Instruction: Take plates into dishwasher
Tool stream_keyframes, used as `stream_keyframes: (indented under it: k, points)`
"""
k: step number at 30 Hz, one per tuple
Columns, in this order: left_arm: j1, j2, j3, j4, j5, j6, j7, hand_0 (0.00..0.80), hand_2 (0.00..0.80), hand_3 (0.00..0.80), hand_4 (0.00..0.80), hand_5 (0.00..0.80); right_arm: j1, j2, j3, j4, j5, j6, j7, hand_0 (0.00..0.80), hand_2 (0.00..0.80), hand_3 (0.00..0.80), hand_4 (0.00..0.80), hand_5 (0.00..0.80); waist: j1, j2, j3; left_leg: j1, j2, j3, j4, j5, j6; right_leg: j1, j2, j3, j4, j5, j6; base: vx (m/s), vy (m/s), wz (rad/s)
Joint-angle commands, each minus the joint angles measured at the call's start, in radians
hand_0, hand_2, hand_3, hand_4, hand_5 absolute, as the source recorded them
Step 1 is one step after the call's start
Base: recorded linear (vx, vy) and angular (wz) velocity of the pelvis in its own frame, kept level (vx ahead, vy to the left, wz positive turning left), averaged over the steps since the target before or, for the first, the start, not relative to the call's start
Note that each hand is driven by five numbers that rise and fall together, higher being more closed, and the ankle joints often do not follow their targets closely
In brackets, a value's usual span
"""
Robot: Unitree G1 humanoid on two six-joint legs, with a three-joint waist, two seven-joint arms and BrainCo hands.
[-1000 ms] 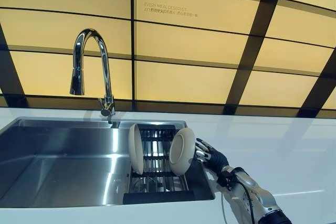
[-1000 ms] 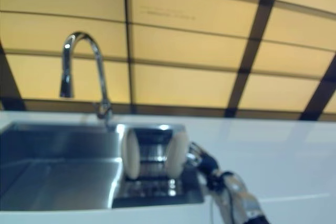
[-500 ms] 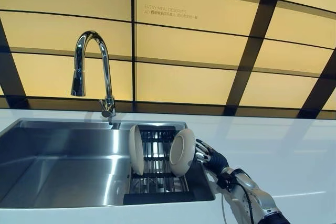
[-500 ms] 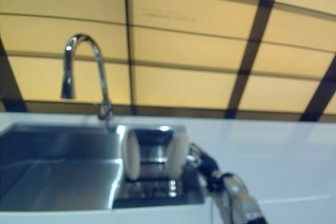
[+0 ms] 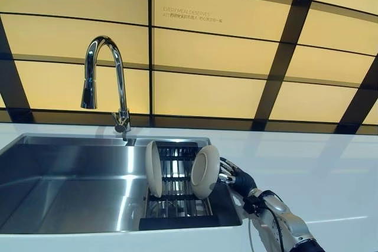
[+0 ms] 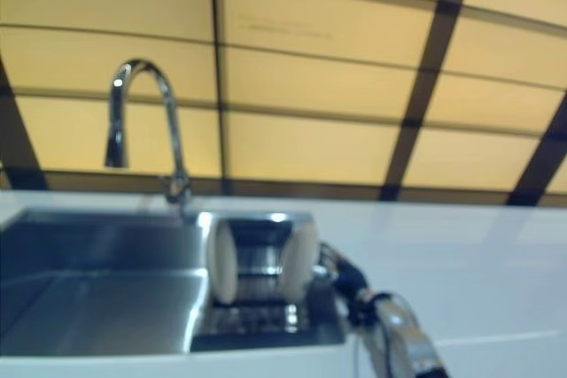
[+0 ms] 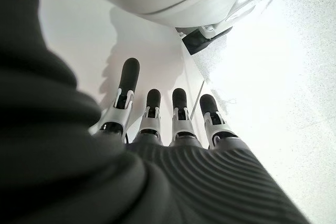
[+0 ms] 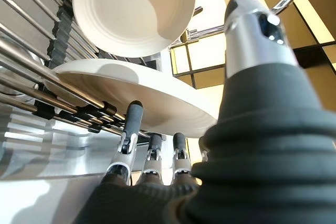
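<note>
Two plates stand on edge in the rack at the right end of the sink. The slots hold them upright and apart, which leaves each rim free to grab.

Nearest in: the right robot hand comes up from the lower right over the white surface, fingers straight and relaxed, not curled round anything. In its wrist view the dark tips sit right at the underside of the right plate; I can't tell whether that is touch or a small gap. Thumb is up on the other side of the rim, so it looks staged for a pinch across the plate edge, not yet a grasp.

The left robot hand shows only in its own wrist view, fingers straight, empty, idle against a white panel.

Further left in the rack: the left plate, also on edge, concave face toward the right one, well clear of the hand.

Far side: the faucet behind the sink, then the amber panelled wall.

No dishwasher in any view, so both plates are at the start point. My read: the task has barely begun, and closing on the right plate's rim is next.
</note>
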State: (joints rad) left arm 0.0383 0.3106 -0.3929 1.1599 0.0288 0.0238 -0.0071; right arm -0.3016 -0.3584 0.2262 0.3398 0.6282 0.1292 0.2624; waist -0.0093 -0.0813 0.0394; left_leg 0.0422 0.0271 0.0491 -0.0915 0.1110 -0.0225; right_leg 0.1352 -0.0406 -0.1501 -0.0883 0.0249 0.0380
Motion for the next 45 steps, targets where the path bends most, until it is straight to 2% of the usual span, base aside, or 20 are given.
stream_keyframes:
  k: [1, 16, 29, 45]
  points:
    - [-0.11, -0.044, -0.022, -0.005, 0.047, -0.021, 0.001, 0.0, 0.0, 0.0, 0.0, 0.0, 0.101, 0.03, 0.108, 0.177, -0.086, 0.08, -0.008, 0.0, 0.0, 0.0, 0.0, 0.0, 0.037, 0.001, 0.082, 0.074, -0.083, 0.012, 0.004, -0.138, 0.064, -0.039, -0.013, -0.013, 0.05, 0.005, 0.07, 0.0, 0.0, 0.0]
    - [-0.116, -0.042, -0.023, 0.0, 0.055, -0.017, -0.002, 0.0, 0.0, 0.0, 0.0, 0.0, 0.085, 0.024, 0.11, 0.212, -0.137, 0.073, 0.018, 0.0, 0.0, 0.0, 0.0, 0.0, 0.047, -0.004, 0.082, 0.069, -0.084, 0.007, 0.004, -0.136, 0.066, -0.042, -0.014, -0.018, 0.05, 0.01, 0.072, 0.0, 0.0, 0.0]
    - [-0.118, -0.041, -0.026, -0.006, 0.058, -0.013, -0.009, 0.0, 0.0, 0.0, 0.0, 0.0, 0.083, 0.036, 0.112, 0.224, -0.112, 0.109, 0.038, 0.0, 0.0, 0.0, 0.0, 0.0, 0.048, -0.003, 0.087, 0.073, -0.085, 0.007, 0.004, -0.137, 0.068, -0.043, -0.015, -0.016, 0.052, 0.013, 0.075, 0.0, 0.0, 0.0]
    - [-0.124, -0.042, -0.026, 0.004, 0.062, -0.017, -0.006, 0.0, 0.0, 0.0, 0.0, 0.0, 0.082, 0.049, 0.125, 0.273, -0.128, 0.108, 0.091, 0.0, 0.0, 0.0, 0.0, 0.0, 0.052, -0.005, 0.095, 0.075, -0.084, 0.008, 0.004, -0.136, 0.071, -0.047, -0.016, -0.016, 0.06, 0.014, 0.077, 0.0, 0.0, 0.0]
